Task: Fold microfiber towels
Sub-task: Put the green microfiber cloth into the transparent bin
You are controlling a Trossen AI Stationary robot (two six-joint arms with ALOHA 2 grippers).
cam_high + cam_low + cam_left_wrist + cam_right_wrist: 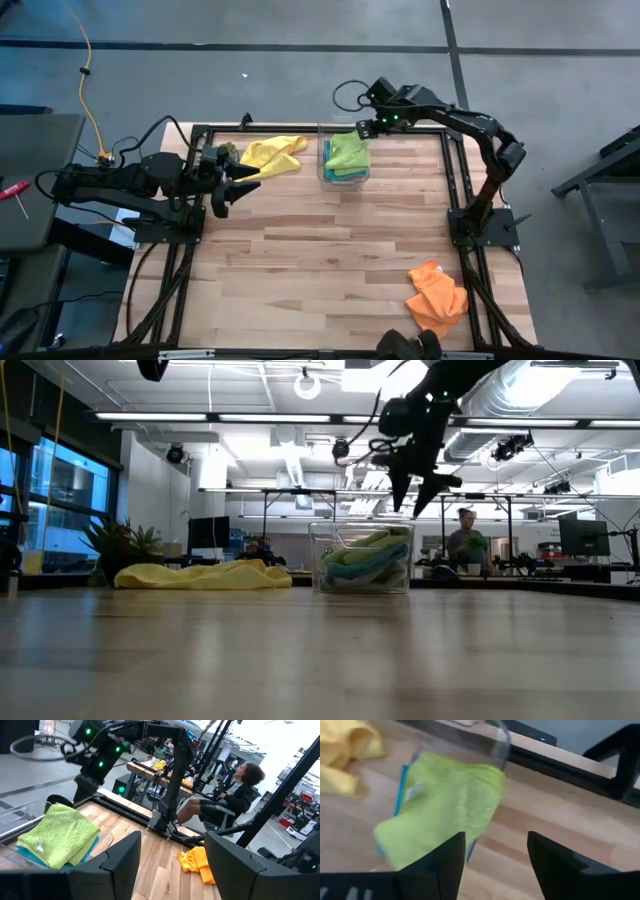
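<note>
A clear plastic box (322, 168) stands at the table's far middle. In it a folded lime green towel (445, 800) lies on top of a teal one (400, 790). My right gripper (495, 865) hovers open just above the box's far right side (415, 495), pointing steeply down, with nothing between its fingers. A crumpled yellow towel (272, 155) lies on the table left of the box. An orange towel (437, 295) lies bunched near the front right corner. My left gripper (235, 185) waits open and level at the table's left edge.
A small green leafy clump (228, 150) sits by the yellow towel at the far left. Black frame rails (455, 180) run along the table's edges. A person (235, 790) sits beyond the table's right side. Bare wood (330, 250) spans the table's middle.
</note>
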